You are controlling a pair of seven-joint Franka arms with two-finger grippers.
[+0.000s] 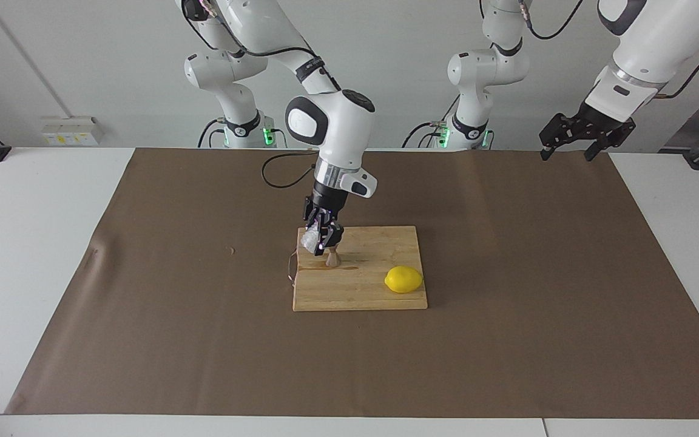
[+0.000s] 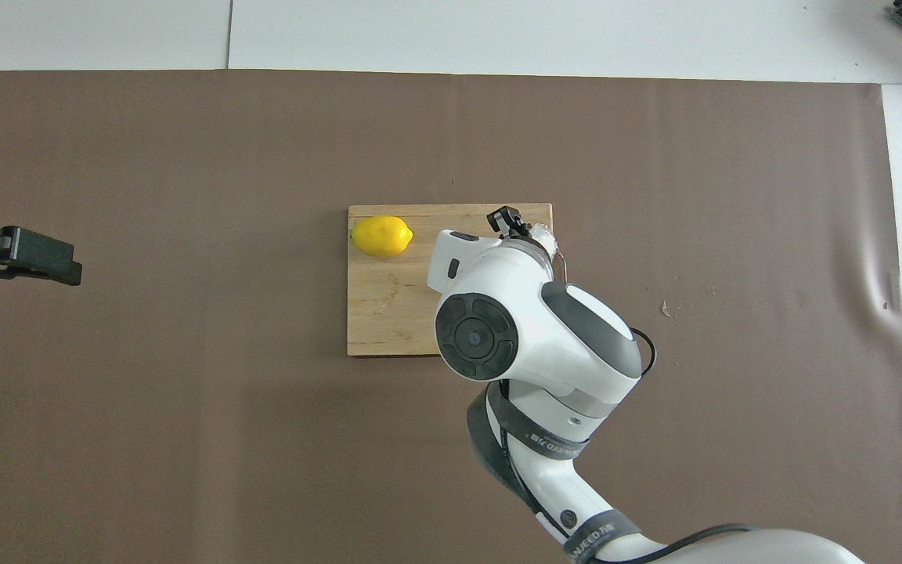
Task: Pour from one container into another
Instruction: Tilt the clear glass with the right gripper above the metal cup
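Observation:
My right gripper is shut on the clear glass tumbler and holds it tilted just above the steel jigger. The jigger stands upright on the wooden cutting board, at the board's corner toward the right arm's end. In the overhead view the right arm covers the jigger; only the gripper's tip and a bit of the tumbler show. My left gripper waits raised over the left arm's end of the table; it also shows in the overhead view.
A yellow lemon lies on the board at the end toward the left arm, also in the overhead view. A brown mat covers the table. A thin wire loop lies at the board's edge by the jigger.

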